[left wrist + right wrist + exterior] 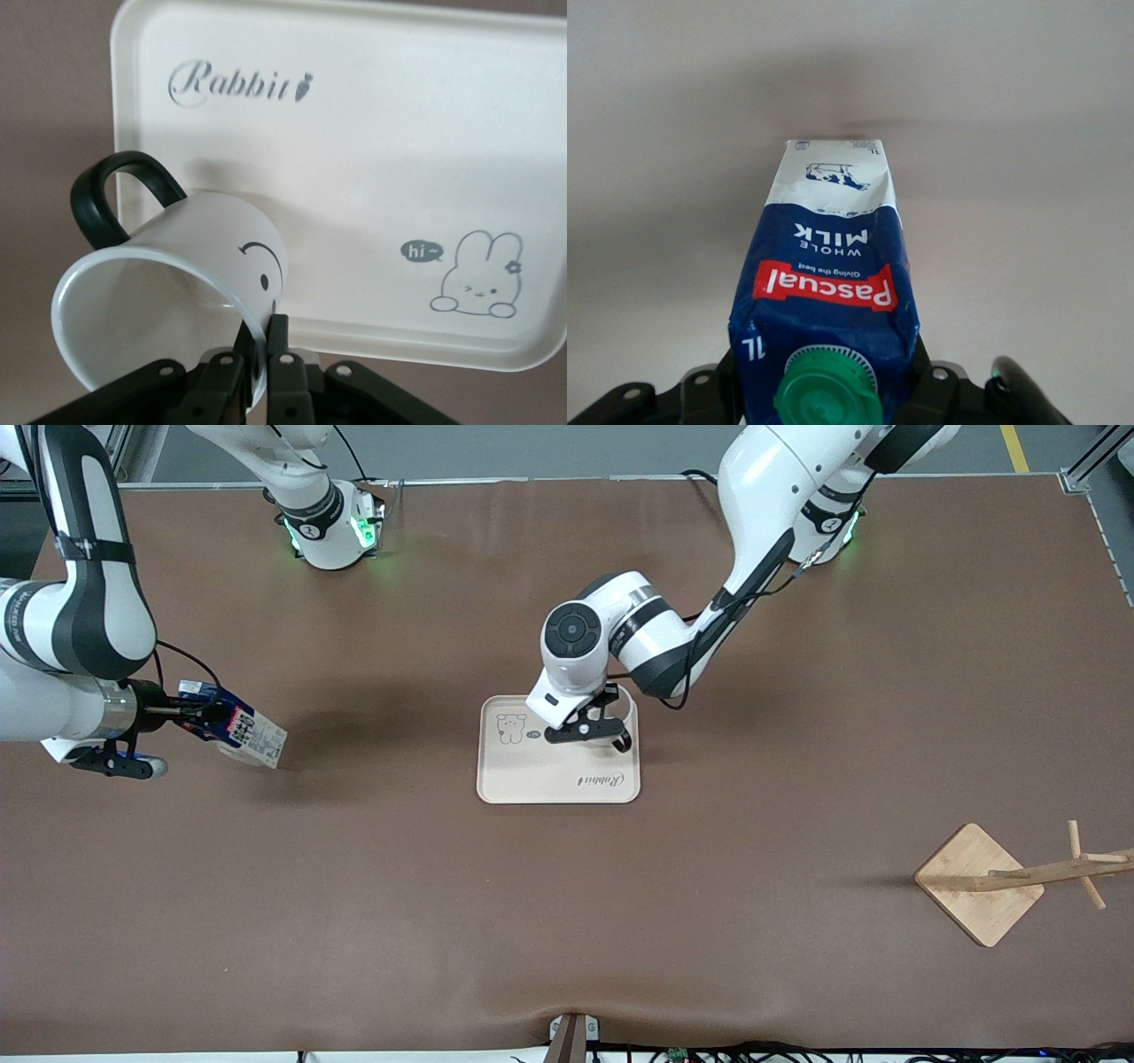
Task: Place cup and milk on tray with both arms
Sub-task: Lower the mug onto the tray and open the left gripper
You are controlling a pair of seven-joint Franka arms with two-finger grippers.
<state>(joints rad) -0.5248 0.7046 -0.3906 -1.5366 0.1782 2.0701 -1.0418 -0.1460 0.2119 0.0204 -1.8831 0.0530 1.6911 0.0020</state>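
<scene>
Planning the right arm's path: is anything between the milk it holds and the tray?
Nothing visible on the table between them. The right tool holds the milk tilted, toward the right arm's end. On the tray itself, the left tool holds the cup over one edge.

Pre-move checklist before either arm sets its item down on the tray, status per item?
1. Left tool pinching the rim of the white smiley mug with black handle: ok.
2. Mug over the cream rectangular tray: ok, over the tray edge toward the left arm's end.
3. Mug upright: ok.
4. Right tool holding the dark blue milk carton with green cap: ok.
5. Carton over tray: not ok, toward the right arm's end of the table.
6. Carton clear of the table: ok.
</scene>
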